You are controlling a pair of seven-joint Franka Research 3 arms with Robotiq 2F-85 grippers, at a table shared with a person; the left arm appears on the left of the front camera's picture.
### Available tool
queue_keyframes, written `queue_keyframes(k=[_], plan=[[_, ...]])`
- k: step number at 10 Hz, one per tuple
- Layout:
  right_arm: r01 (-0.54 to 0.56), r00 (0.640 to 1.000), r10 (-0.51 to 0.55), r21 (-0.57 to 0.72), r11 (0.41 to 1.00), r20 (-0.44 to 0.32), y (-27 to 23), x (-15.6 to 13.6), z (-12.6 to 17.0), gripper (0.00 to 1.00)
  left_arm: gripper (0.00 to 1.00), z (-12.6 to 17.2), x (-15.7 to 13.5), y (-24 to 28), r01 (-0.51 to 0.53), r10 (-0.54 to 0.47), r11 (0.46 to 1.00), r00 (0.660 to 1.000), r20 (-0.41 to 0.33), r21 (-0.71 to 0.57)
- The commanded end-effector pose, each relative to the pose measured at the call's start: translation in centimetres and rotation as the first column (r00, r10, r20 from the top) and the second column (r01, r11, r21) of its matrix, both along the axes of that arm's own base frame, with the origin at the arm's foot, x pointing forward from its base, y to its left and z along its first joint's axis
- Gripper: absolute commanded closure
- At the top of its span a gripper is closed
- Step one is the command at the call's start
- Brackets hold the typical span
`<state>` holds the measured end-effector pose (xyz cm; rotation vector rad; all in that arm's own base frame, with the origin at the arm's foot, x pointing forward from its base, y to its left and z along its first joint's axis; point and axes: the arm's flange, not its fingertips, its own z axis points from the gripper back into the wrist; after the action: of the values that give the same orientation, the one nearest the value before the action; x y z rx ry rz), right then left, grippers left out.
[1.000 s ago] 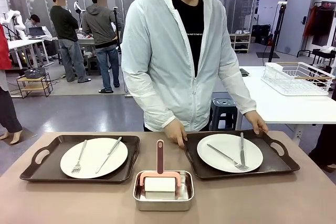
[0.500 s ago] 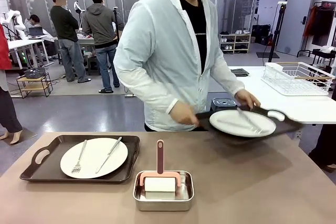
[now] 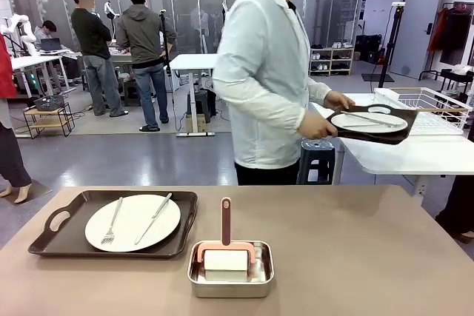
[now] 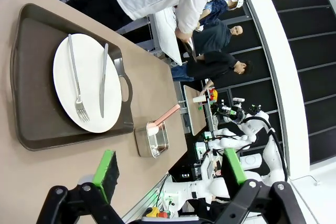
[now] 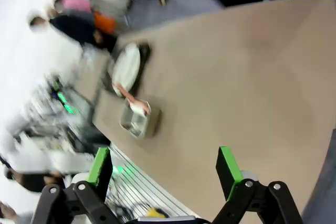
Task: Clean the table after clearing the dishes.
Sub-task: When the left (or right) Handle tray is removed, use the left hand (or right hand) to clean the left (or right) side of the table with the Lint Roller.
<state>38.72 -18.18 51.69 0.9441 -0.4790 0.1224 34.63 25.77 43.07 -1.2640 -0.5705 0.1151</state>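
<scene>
— Well, one of the dishes is off the table (image 3: 355,257); the person (image 3: 266,72) holds the carried tray (image 3: 392,136) in both hands over the edge of the white side table (image 3: 400,155), just beside the wire rack (image 3: 422,109); the white plate (image 3: 368,121) rides on it with cutlery lying loose on top.

— And the other one?

— The second tray (image 3: 185,220) sits at the table's far left corner; the second plate (image 3: 132,222), fork (image 3: 111,223) and knife (image 3: 153,218) are on it, untouched; the steel pan (image 3: 194,275) with the pink-handled wiper (image 3: 226,221) sits midway along the near edge.

— Are the arms doing anything?

— Only the right one is moving; the left gripper (image 4: 169,161) hangs above the left end, fingers wide apart, nothing between them; the right gripper (image 5: 164,156) is spread just the same above a bare stretch of table.

— So what could spoil it?

— Wiping too early, I'd say; with that second tray in place, a pass along the top would likely run into its rim and shove it toward the edge; a jolt could send the knife and fork sliding off the plate. The wiper worries me too; its handle stands up out of a light-looking pan, so an off-centre pinch might drag or tip the pan; and any tilt of the carried tray could drop cutlery on the floor.
</scene>
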Motion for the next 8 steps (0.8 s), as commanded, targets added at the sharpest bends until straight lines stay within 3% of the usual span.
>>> queue_keyframes(k=[1, 4, 8], plan=[[-0.188, 0.979, 0.203, -0.244, 0.951, 0.037, 5.8, 2.4, 2.1, 0.0, 0.0, 0.1, -0.3, 0.2, -0.001, 0.001, 1.0, 1.0, 0.002, 0.0], [-0.409, 0.899, 0.434, -0.448, 0.795, -0.051, 15.3, 5.6, 2.3, 0.0, 0.0, 0.1, -0.3, 0.2, -0.001, 0.001, 1.0, 1.0, 0.002, 0.0], [-0.641, 0.734, 0.648, -0.526, 0.559, -0.205, 27.1, 9.0, -4.1, 0.0, 0.0, 0.1, -0.3, 0.2, -0.001, 0.001, 1.0, 1.0, 0.002, 0.0]])
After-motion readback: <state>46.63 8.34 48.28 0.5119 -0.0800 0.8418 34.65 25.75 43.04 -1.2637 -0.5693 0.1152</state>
